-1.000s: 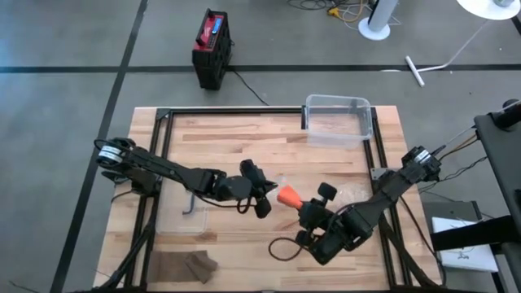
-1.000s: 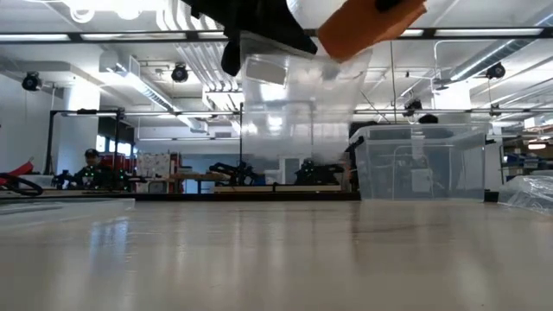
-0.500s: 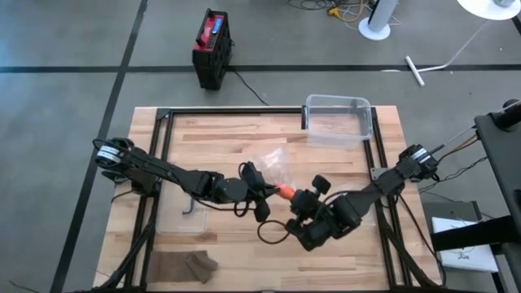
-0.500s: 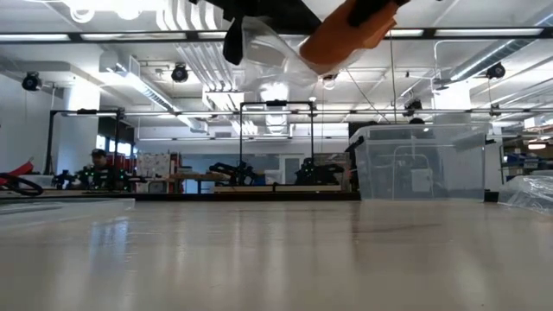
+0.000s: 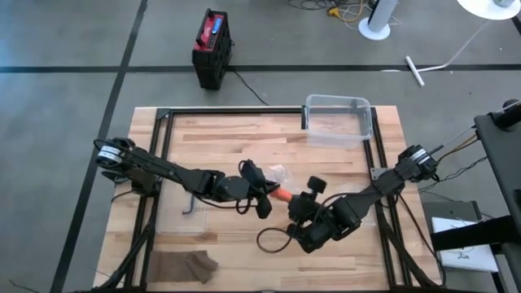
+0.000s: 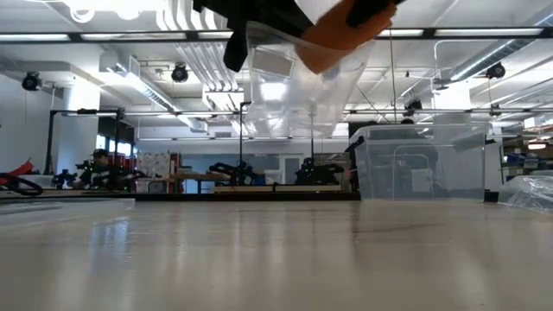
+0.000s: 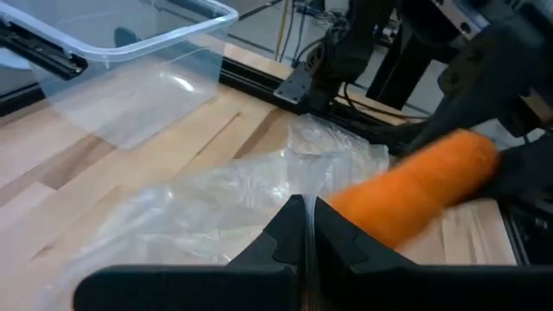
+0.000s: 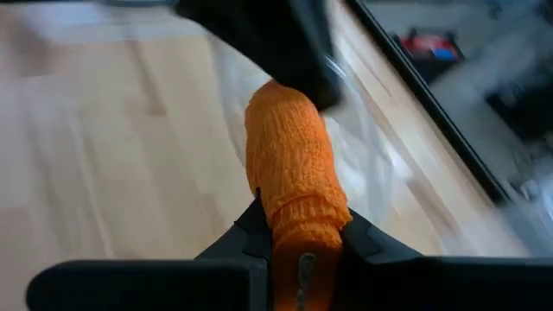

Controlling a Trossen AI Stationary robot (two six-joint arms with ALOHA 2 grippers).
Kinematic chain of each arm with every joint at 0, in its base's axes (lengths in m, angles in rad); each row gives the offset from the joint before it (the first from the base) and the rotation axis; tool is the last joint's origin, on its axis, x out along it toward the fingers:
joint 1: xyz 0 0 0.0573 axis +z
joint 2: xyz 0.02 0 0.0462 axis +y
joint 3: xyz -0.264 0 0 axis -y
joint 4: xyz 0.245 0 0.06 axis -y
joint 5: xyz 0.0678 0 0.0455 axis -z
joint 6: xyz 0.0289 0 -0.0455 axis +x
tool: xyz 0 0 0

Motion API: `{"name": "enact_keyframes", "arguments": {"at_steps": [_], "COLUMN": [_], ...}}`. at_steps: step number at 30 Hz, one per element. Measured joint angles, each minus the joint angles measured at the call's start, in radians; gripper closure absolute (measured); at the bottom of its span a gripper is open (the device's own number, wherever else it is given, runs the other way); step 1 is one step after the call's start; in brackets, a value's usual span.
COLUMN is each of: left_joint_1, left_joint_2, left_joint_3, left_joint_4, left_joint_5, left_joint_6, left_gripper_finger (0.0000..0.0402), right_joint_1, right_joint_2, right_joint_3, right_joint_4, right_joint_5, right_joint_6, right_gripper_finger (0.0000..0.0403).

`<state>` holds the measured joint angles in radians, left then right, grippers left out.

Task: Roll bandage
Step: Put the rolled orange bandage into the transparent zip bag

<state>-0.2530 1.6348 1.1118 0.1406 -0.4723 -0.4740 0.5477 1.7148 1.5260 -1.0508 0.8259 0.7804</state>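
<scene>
Here, both arms meet above the middle of the wooden table (image 5: 236,134). The right gripper (image 8: 298,226) has its two fingers closed tightly around one end of the orange bandage roll (image 8: 289,160), which sticks out forward from between them. The roll is held in the air, well above the table surface, as the low view shows it near the top with free space under it. Its far end points toward the left gripper (image 7: 304,226). The left gripper has its fingers pressed fully together, and they pinch the edge of a clear plastic bag (image 7: 216,199). The bag hangs down from this grip, crumpled and open, and the free end of the roll is at the bag, touching or just inside its mouth. I cannot tell which. A clear plastic bin (image 5: 338,118) stands at the far side of the table, well apart from both grippers.
</scene>
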Motion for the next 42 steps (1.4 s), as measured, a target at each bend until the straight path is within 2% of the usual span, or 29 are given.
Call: {"name": "enact_keyframes", "arguments": {"at_steps": [4,11,13,18,24,30,35,42], "left_joint_1": [-0.001,-0.001,-0.002,-0.003,-0.001,-0.004,-0.002,-0.002], "left_joint_2": [0.000,0.001,0.001,0.000,0.000,0.000,0.000,-0.001], "left_joint_3": [-0.002,-0.003,-0.005,-0.013,-0.024,-0.028,-0.034,-0.035], "left_joint_4": [-0.001,0.078,0.109,0.138,0.180,0.190,0.191,0.188], "left_joint_5": [0.016,0.018,0.019,0.021,0.019,0.043,0.089,0.315], "left_joint_6": [-0.030,-0.054,-0.055,-0.059,-0.071,-0.086,-0.083,-0.069], "left_gripper_finger": [0.0401,0.0402,0.0401,0.0401,0.0401,0.0401,0.0401,0.0401], "right_joint_1": [-0.006,-0.034,-0.045,-0.057,-0.088,-0.101,-0.096,-0.045], "right_joint_2": [-0.002,-0.002,-0.002,-0.002,-0.002,-0.002,-0.011,-0.045], "right_joint_3": [0.002,0.005,0.005,0.005,0.005,0.006,0.033,0.131], "right_joint_4": [-0.164,-0.188,-0.139,0.063,0.056,0.057,0.051,0.051], "right_joint_5": [0.010,0.027,0.020,-0.026,-0.052,-0.078,-0.086,-0.215], "right_joint_6": [0.186,0.344,0.323,0.052,0.051,0.049,0.036,-0.073], "right_gripper_finger": [0.0357,0.0357,0.0357,0.0357,0.0350,0.0301,0.0236,0.0148]}}
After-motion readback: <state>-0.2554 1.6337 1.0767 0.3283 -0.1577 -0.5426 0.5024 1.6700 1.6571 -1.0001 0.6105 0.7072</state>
